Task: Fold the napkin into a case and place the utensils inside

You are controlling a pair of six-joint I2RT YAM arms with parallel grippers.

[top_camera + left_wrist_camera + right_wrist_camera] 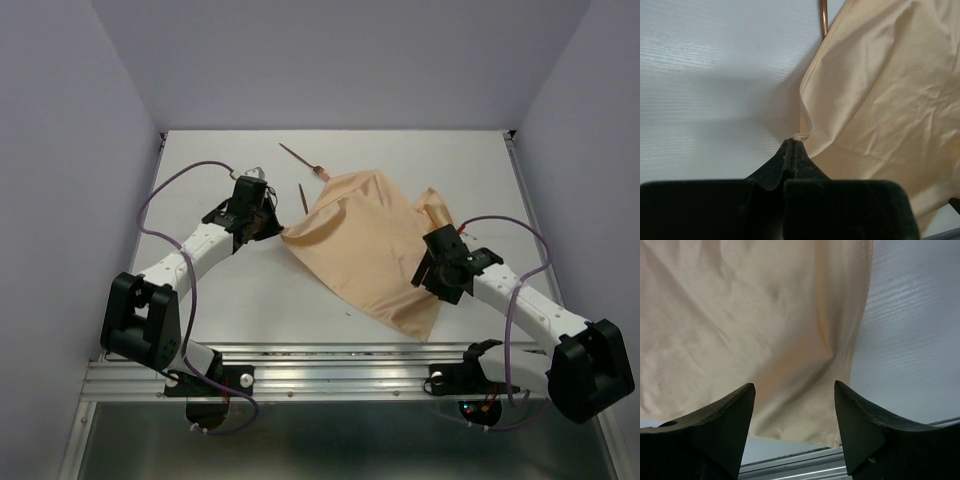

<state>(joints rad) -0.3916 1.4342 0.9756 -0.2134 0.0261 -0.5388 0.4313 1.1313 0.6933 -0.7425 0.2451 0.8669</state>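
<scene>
The tan napkin (365,245) lies spread and creased across the middle of the table, its near corner pointing at the front rail. My left gripper (272,226) is shut on the napkin's left corner (801,135), pinching the hem at the fingertips. My right gripper (794,387) hovers open over the napkin's right edge (790,315), nothing between its fingers (735,407). Two thin reddish-brown utensils lie at the back left: one with a paler forked head (300,158) and one plain stick (303,197), partly by the napkin's edge (824,17). No folded case is in view.
The metal front rail (330,365) runs along the near table edge, close under the napkin's near corner. White walls close in the table at left, back and right. Purple cables (180,185) loop off both arms.
</scene>
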